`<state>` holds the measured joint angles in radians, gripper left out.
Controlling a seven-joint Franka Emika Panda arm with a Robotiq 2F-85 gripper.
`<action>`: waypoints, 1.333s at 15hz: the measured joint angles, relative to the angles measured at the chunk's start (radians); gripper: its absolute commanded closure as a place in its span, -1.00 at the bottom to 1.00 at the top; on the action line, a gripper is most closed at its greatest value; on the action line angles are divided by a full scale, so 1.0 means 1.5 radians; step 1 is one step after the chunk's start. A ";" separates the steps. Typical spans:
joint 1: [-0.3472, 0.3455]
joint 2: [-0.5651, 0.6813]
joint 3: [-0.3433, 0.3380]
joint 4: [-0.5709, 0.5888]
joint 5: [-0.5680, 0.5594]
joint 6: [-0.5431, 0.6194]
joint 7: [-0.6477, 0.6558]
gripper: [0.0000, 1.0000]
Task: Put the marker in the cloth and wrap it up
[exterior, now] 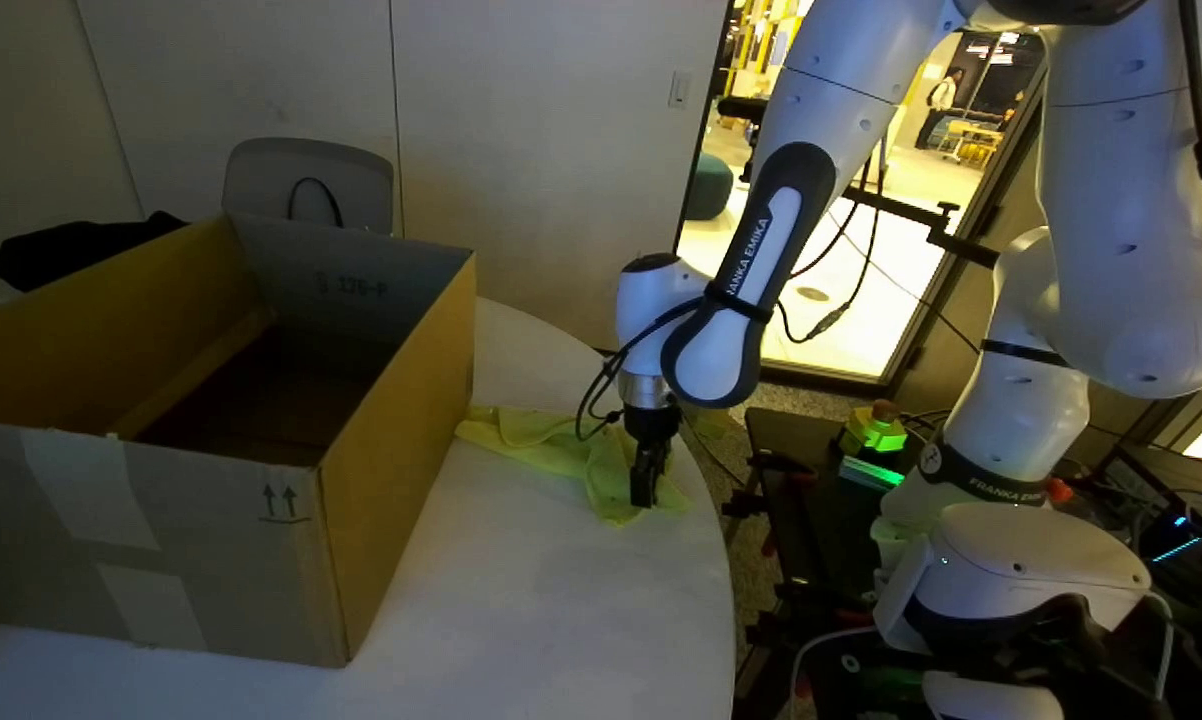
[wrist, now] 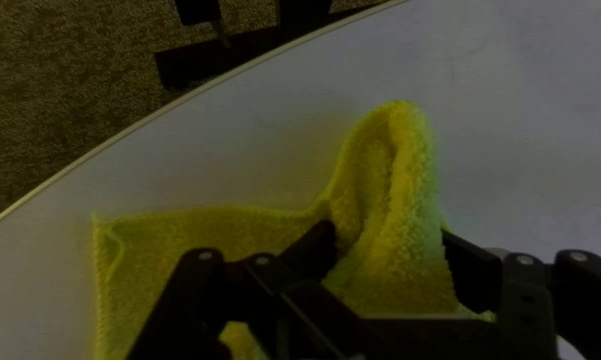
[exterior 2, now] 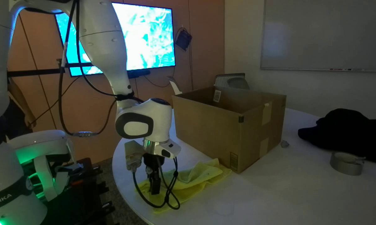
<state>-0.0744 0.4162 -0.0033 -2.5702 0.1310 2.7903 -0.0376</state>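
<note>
The yellow cloth (exterior: 536, 440) lies on the white table beside the cardboard box. It is creased and folded, and it also shows in an exterior view (exterior 2: 203, 176). My gripper (exterior: 645, 492) points straight down over the cloth's end nearest the robot, with its fingertips low at the cloth; it also shows in an exterior view (exterior 2: 155, 189). In the wrist view the gripper (wrist: 388, 235) has its fingers apart, one on each side of a raised cloth fold (wrist: 395, 200). Whether the fingers press on the fold I cannot tell. The marker is out of view or hidden.
A large open cardboard box (exterior: 391, 480) stands against the cloth's far end. The round table's edge (wrist: 190, 94) is close to the gripper. A tape roll (exterior 2: 347, 164) and a black garment (exterior 2: 347, 134) lie on the table past the box.
</note>
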 measured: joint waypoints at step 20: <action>0.031 -0.188 -0.112 -0.004 -0.277 -0.197 0.146 0.95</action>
<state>-0.0279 0.1346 -0.1710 -2.5766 -0.2840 2.4950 0.1815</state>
